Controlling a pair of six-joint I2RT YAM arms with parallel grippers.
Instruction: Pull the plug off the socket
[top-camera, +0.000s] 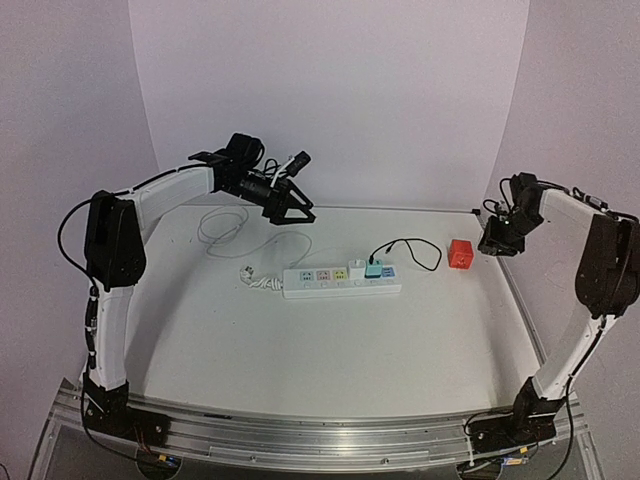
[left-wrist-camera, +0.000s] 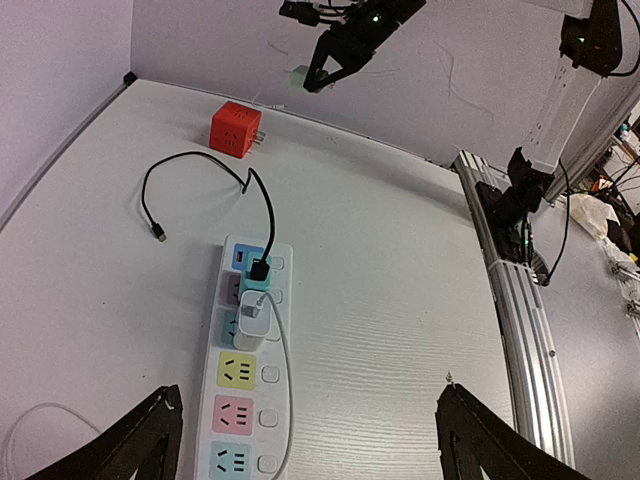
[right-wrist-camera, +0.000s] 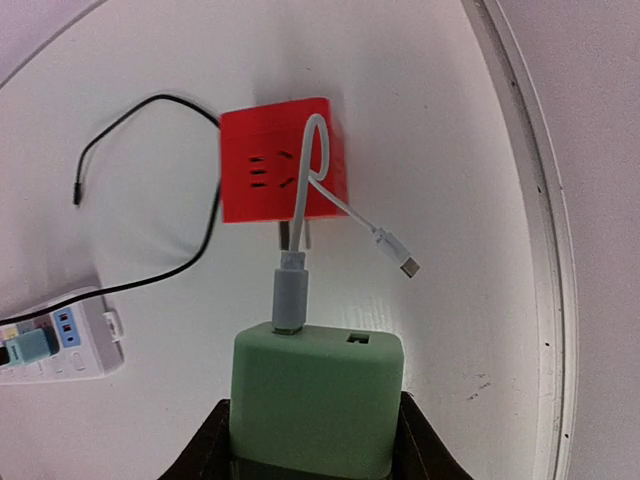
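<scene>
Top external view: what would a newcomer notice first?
The red cube stands out at the right of the table, near the right gripper, which is shut on a green charger. Mid-table lies the socket with a white plug and a teal plug seated in it, the left gripper open in the air behind it.

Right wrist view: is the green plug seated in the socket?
No, the green plug sits clamped in the right hand, apart from the socket at lower left.
</scene>
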